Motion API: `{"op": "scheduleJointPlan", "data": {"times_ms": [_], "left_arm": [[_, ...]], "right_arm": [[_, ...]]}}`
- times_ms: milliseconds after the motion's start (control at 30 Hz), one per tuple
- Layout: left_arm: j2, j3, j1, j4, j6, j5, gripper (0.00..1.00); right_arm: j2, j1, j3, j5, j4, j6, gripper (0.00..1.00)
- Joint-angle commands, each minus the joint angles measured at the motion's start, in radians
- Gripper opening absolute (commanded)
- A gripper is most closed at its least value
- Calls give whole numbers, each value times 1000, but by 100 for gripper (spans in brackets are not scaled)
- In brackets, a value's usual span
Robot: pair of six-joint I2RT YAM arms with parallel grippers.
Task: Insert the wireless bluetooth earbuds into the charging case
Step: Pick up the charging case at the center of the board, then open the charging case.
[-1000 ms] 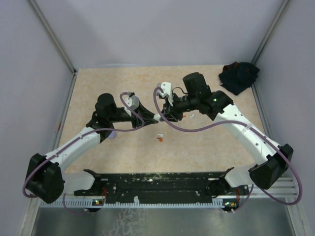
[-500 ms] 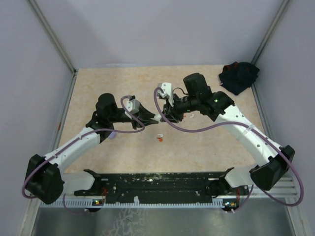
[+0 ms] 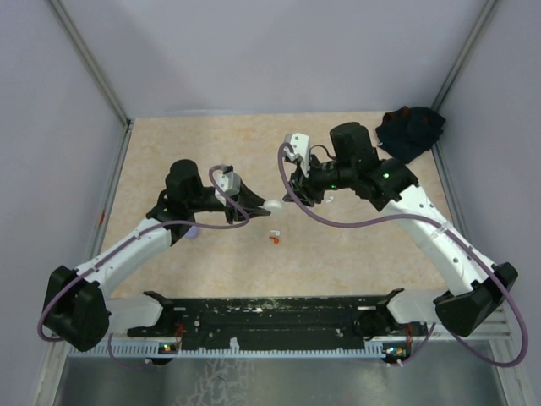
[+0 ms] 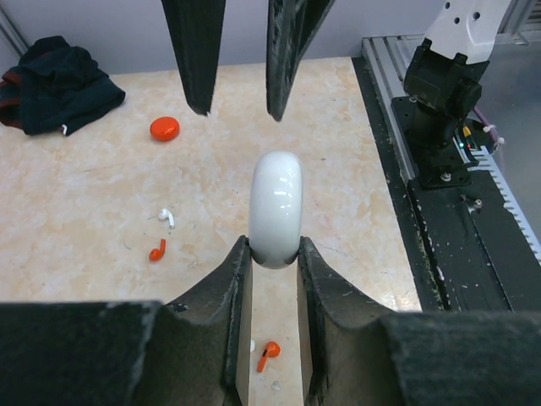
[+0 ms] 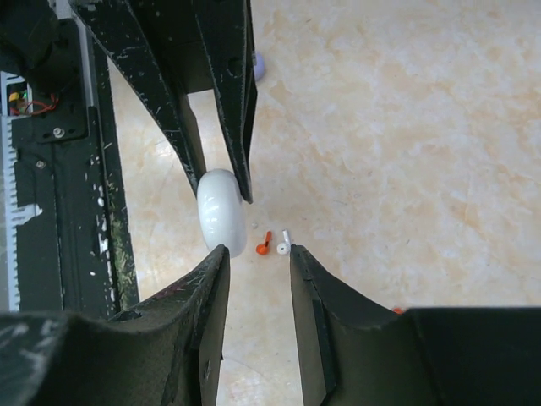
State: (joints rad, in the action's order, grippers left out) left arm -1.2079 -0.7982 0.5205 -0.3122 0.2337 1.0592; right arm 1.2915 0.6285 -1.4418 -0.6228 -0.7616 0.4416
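Left gripper [image 4: 273, 247] is clamping the glossy white round plastic charging case [image 4: 275, 203] edge-on between its two black fingers, holding it above the beige speckled tabletop [image 3: 169, 152]. The case's lower rim is lying hidden between the pads, and no view is showing whether its lid is open. Right gripper [image 4: 237, 112] is facing it with its jaws apart and gripping nothing, its tips standing just short of the case. In the overhead view the two sets of fingertips are crowding together, so the gap is hard to make out there. Compared with a second ago, the right arm is standing farther toward the right rear, and its tips, then meeting the left gripper's, are now drawn back; the left arm is holding much the same pose. A small orange-red plastic earbud [image 5: 265, 245] and a small white plastic earbud [image 5: 284, 246] are lying side by side on the table below the case. A second orange-red earbud [image 4: 157, 250] and a second white earbud [image 4: 166, 216] are lying beyond it, near a flat orange round disc [image 4: 165, 128] that the right arm is covering from overhead. A lavender round disc [image 3: 193, 230] is peeking out beside the left forearm. A dark crumpled cloth [image 3: 412, 131] is sitting in the far right corner. An open stretch of tabletop is lying along the back, bounded by the grey far wall, with another stretch running along the black front rail [image 3: 270, 317].
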Motion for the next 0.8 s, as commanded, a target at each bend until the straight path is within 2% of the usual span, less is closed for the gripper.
{"op": "scheduleJointPlan", "data": {"times_ms": [0, 200, 433, 633, 767], "left_arm": [[10, -3, -2, 10, 4, 38, 0], [3, 10, -2, -71, -105, -17, 0], [-16, 43, -3, -222, -263, -37, 0], [-22, 76, -3, -349, -346, -12, 0], [-19, 91, -3, -395, -368, -1, 0]], "right_arm": [[-50, -16, -26, 7, 66, -20, 35], [-64, -18, -11, -33, 82, -35, 39], [-114, -18, 110, -64, 221, -70, 56], [-125, -18, 186, -68, 312, -115, 57], [-116, -18, 197, -100, 316, -117, 53]]}}
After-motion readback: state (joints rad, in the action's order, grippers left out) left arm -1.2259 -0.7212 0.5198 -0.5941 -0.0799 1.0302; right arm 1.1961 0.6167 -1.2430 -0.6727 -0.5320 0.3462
